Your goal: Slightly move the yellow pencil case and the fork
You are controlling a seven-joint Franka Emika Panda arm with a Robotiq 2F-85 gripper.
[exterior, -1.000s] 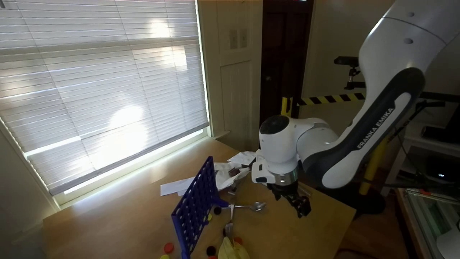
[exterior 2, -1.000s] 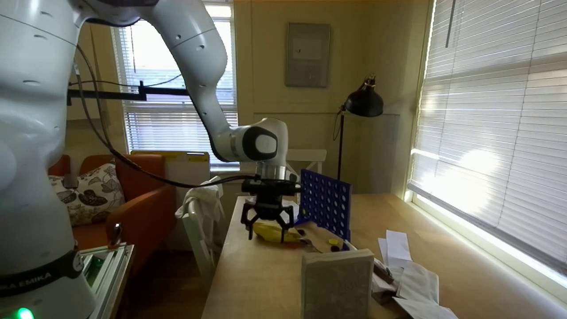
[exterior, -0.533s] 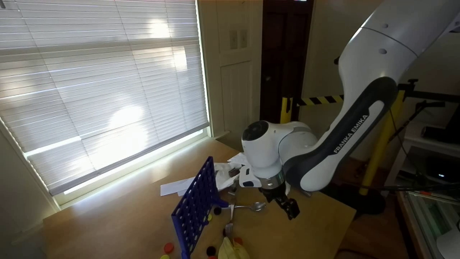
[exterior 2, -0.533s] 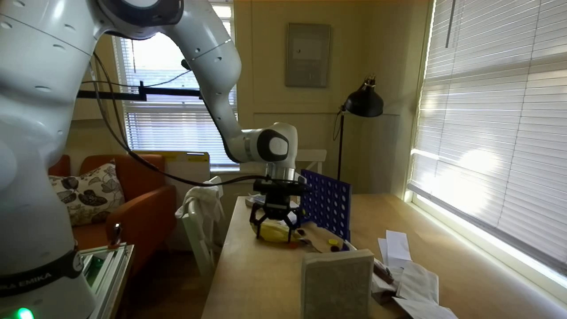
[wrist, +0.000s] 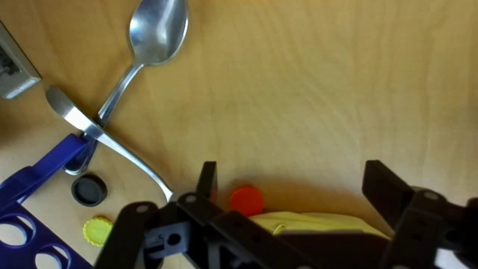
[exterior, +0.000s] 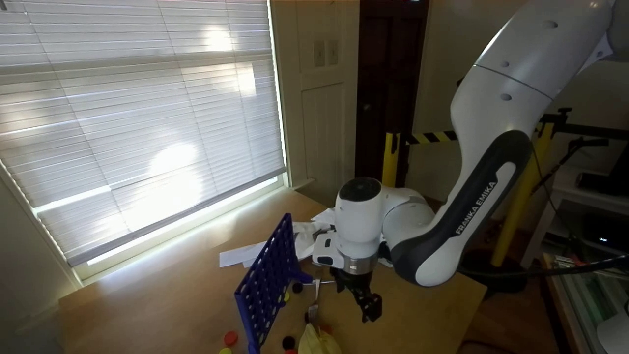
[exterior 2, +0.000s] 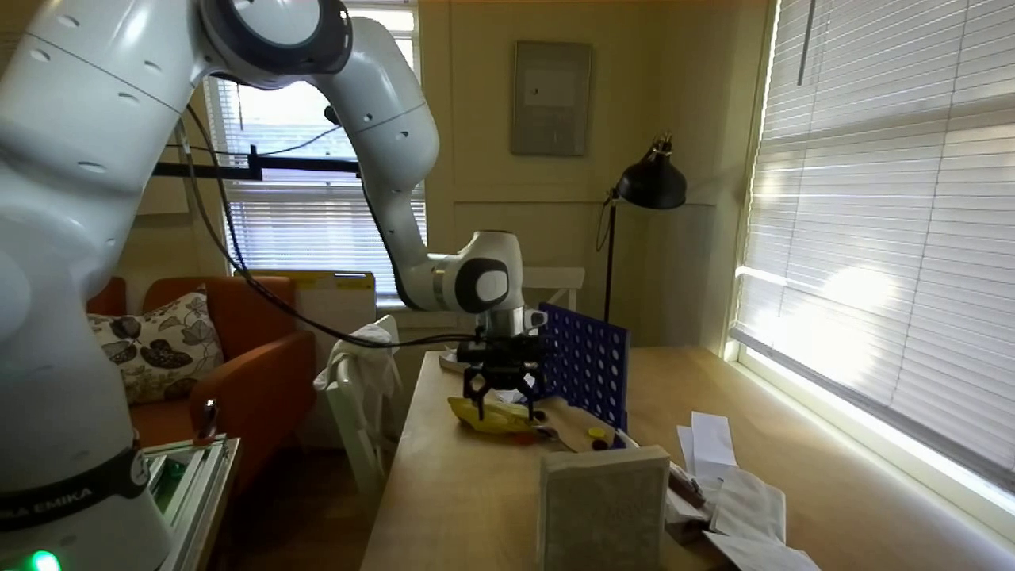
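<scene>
- The black two-fingered gripper [wrist: 293,172] is held above the light-brown wooden table [exterior: 147,314]. Its fingers [wrist: 386,188] are spread wide, and wood is seen between the tips in the wrist view.
- The gripper is now brought nearer to the pale-yellow, soft, long pencil case [exterior 2: 503,420] than a moment ago. In an exterior view, one finger is seen in front of the case.
- The pencil case is left on the table in the same spot as before. In the wrist view, only a strip of it is shown between the fingers, near a round red plastic disc [wrist: 246,201]; the rest is hidden or cut off.
- The thin, silvery metal fork [wrist: 112,144] is also left in its old spot. Its handle is laid across the handle of a shiny metal spoon [wrist: 158,33], and its prongs are pointed at the pencil case; whether the case is touched by them cannot be told.
- The bowl of the spoon, in plain sight a moment ago, is now hidden by the gripper in an exterior view.
- The white robot arm [exterior: 496,113] is now seen lower than before in an exterior view.
- The dark-blue plastic rack [exterior: 268,282] with round holes is kept in the same place.
</scene>
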